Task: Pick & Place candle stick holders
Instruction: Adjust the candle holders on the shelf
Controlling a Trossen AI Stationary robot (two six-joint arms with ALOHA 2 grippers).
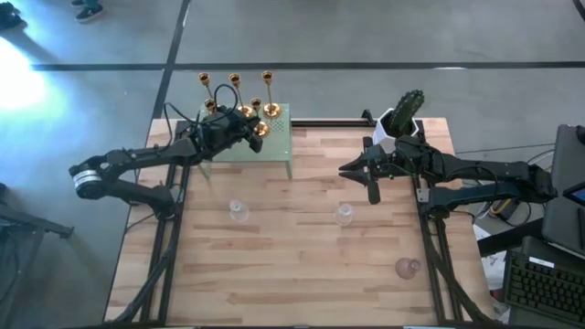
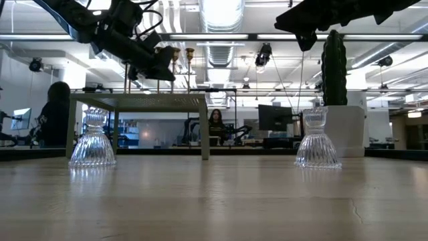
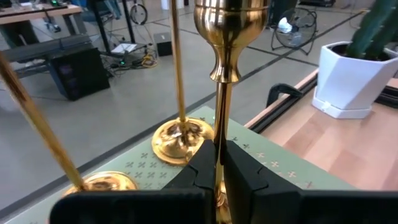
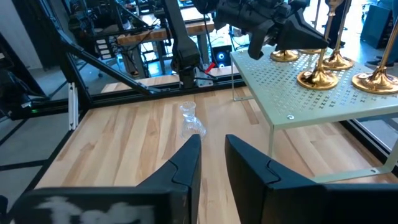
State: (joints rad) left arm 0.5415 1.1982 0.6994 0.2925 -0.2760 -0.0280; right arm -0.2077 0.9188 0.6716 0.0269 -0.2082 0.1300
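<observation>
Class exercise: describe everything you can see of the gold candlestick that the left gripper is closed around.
The gold candlestick is shiny, polished metal with a cup-shaped top, a rounded knob below it and a thin straight stem. It stands upright over the pale green perforated stand at the table's far edge, among other gold candlesticks. The left gripper clamps its stem low down, one dark finger on each side. Its base shows below the fingers, on the stand.

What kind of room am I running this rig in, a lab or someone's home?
Most likely a robotics lab or open workshop: exposed ceiling ducts with strip lighting, a person seated at a monitor behind the wooden table, and desks with cabling on a concrete floor.
</observation>
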